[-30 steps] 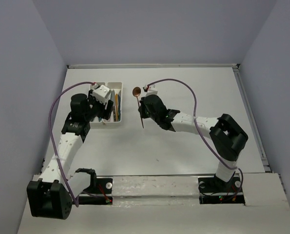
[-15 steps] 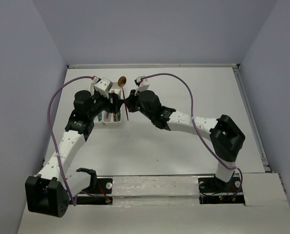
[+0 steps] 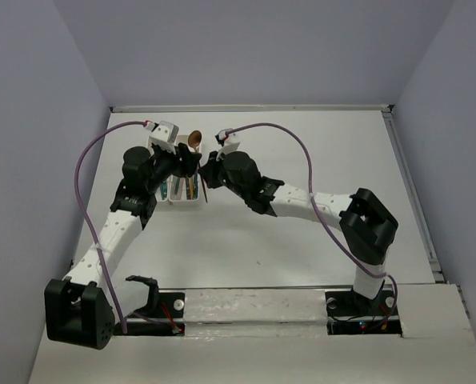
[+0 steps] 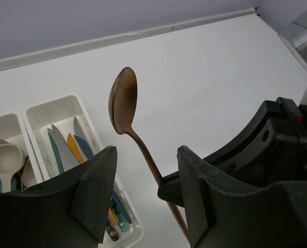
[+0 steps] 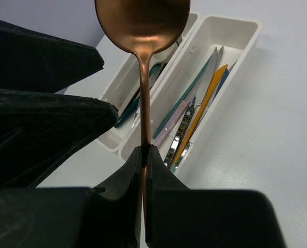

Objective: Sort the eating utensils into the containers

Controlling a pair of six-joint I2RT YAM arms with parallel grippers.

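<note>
While right end effector (image 5: 144, 155) pinches its handle, glossy copper spoon (image 5: 142, 20), left end effector (image 4: 147, 173) parted.

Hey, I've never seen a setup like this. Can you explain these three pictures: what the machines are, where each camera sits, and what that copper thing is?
These are two robot arms bolted to the near edge of a white table. The overhead picture looks down from above and behind them, with the left arm on the left and the right arm on the right. The other two pictures come from a small camera on each wrist, so each shows its own black fingers up close.

On the table stand two narrow white trays side by side. One holds knives, the other spoons. The right fingers are shut on the handle of a copper spoon, bowl upward, near the trays. The left fingers stand open on either side of that handle, not gripping it.
</note>
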